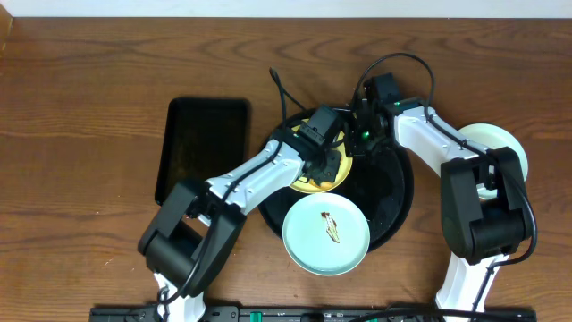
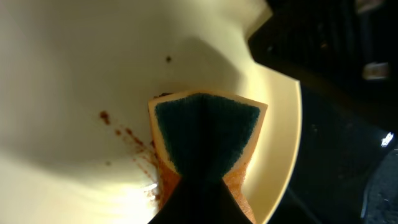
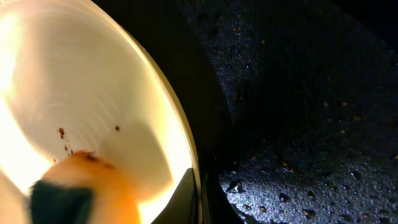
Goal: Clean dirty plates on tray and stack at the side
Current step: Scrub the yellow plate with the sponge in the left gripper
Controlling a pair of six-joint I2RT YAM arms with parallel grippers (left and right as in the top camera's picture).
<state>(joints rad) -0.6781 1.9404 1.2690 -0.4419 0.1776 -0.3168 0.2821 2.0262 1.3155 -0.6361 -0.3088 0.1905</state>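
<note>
Most of yellow plate (image 1: pixel 312 188) hidden overhead

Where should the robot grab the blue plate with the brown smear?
By its thin rim at the front edge, coming in from the robot's own side. The blue plate sticks out past the black tray there, so a finger can probably slip underneath.

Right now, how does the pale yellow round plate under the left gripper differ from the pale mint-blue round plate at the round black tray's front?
The pale yellow round plate is mostly covered by the left gripper, which presses a green-faced orange sponge on it; the pale mint-blue round plate lies untouched. The yellow plate shows scattered brown specks, the mint-blue one a single brown streak near its centre. Both are dirty and on the glossy black round tray.
</note>
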